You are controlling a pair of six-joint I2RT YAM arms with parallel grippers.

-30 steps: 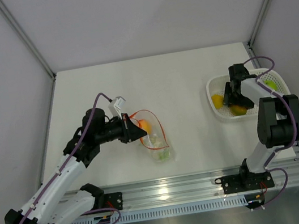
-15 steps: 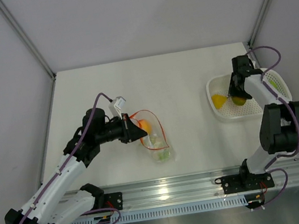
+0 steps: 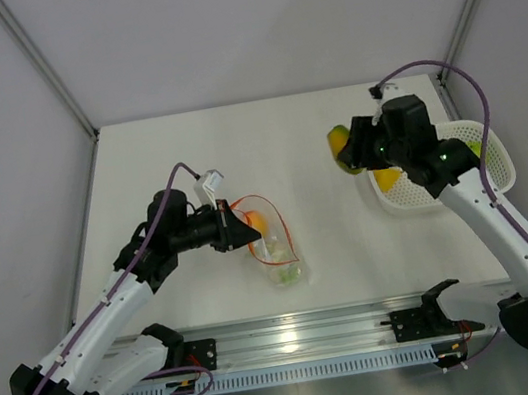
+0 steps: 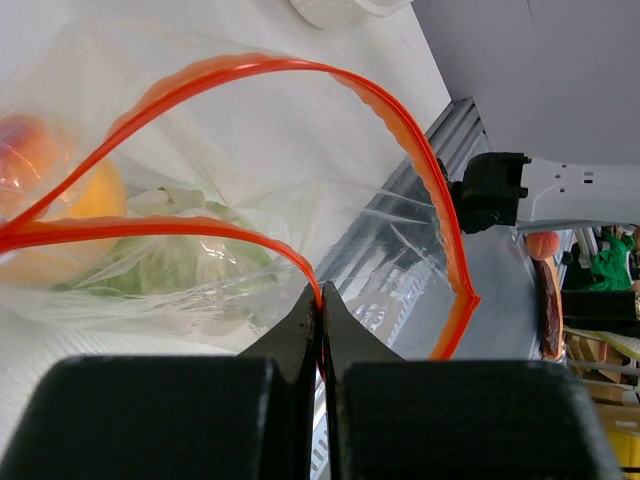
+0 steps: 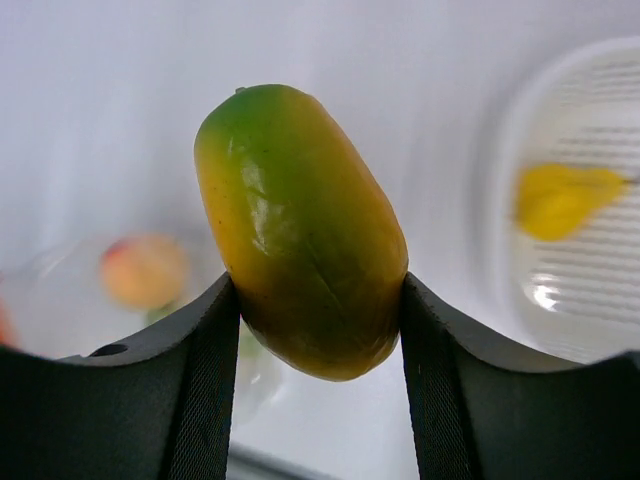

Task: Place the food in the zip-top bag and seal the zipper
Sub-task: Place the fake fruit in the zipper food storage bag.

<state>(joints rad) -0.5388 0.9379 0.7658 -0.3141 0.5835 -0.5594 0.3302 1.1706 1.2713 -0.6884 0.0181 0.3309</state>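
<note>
The zip-top bag (image 3: 277, 246) lies open at mid-table, with a leafy vegetable (image 4: 180, 255) and a peach (image 4: 25, 150) inside. My left gripper (image 3: 248, 233) is shut on the orange-red zipper (image 4: 320, 290) at the mouth's near edge and holds it up; the other side of the strip (image 4: 400, 130) arcs wide. My right gripper (image 3: 350, 155) is shut on a yellow-green fruit (image 5: 300, 230), held in the air left of the basket and right of the bag. The bag shows blurred at lower left in the right wrist view (image 5: 140, 280).
A white mesh basket (image 3: 417, 202) stands at the right edge with a yellow fruit (image 3: 389, 180) and a green apple (image 3: 480, 149) in it; it also shows in the right wrist view (image 5: 510, 150). A metal rail (image 3: 298, 339) runs along the near edge.
My right gripper has lifted the yellow-green fruit out of the basket and carried it left over the table. The left gripper and the bag have not moved.
</note>
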